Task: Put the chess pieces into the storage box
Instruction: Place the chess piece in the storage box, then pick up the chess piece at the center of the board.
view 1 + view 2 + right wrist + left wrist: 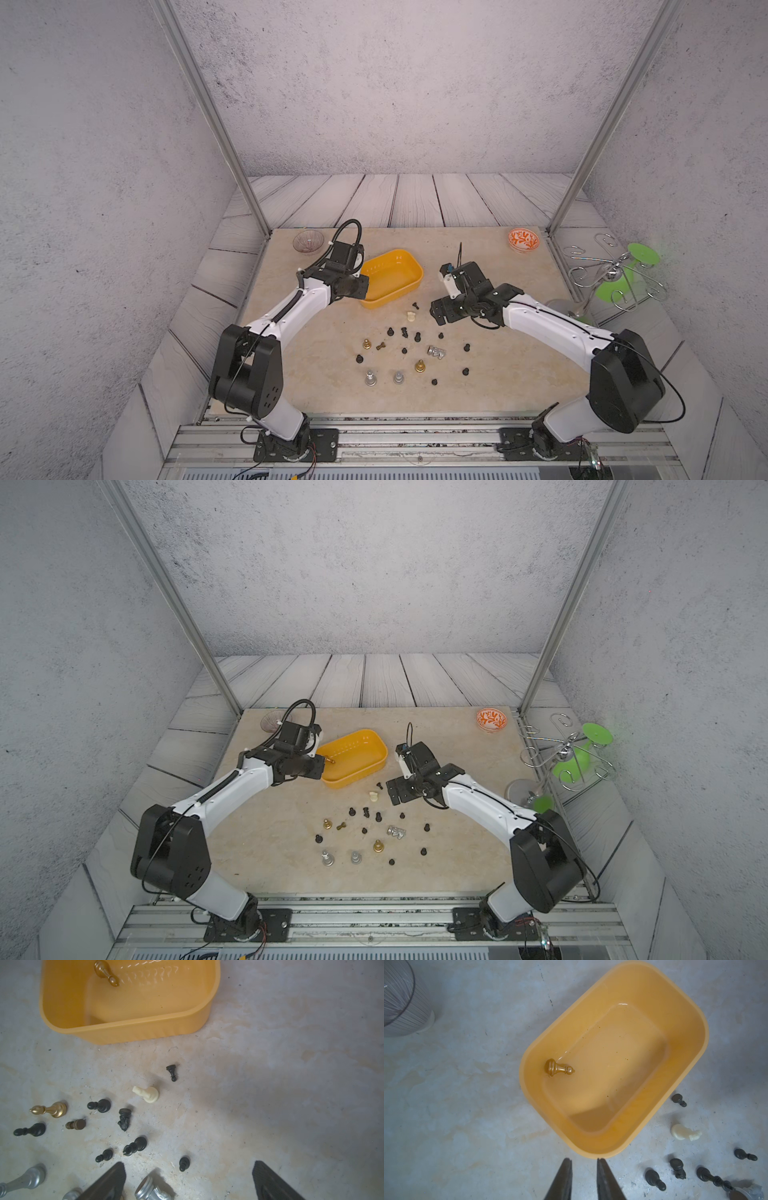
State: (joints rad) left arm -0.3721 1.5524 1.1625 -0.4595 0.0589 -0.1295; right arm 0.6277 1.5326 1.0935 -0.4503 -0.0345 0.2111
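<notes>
The yellow storage box (409, 261) (685, 1022) (135, 1030) stands at the middle back of the tan board. One gold chess piece (558, 1067) (106, 972) lies on its side inside it. My left gripper (584, 1160) hovers just outside the box's near left corner, its jaws a little apart and holding nothing. Several black chess pieces (417, 336), a cream knight (411, 317) (148, 1094), silver pieces (436, 352) and gold pieces (419, 366) lie scattered in front of the box. My right gripper (440, 316) (189, 1164) hangs open wide over the scatter's right side, above a black pawn (184, 1163).
A clear ribbed bowl (308, 242) sits at the board's back left, close behind my left wrist. An orange-patterned bowl (523, 240) is at the back right. A wire rack with a green glass (615, 274) stands off the board's right edge.
</notes>
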